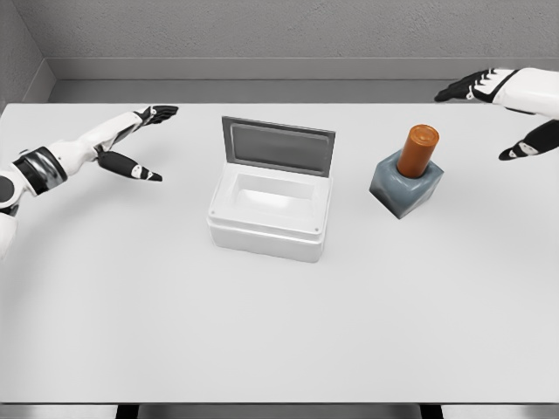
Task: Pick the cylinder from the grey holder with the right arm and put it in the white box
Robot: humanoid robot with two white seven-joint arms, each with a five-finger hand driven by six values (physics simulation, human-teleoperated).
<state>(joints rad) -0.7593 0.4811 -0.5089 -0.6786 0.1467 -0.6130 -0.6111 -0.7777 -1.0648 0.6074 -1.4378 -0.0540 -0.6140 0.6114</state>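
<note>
An orange cylinder stands upright in a grey block holder right of the table's middle. A white box with its grey lid raised at the back sits in the centre, its inside bare. My right hand hovers open at the far right edge, above and to the right of the cylinder, well apart from it. At the far left my left hand is open with fingers spread and holds nothing.
The white table stretches wide in front of the box and holder. A grey wall runs behind the table's back edge.
</note>
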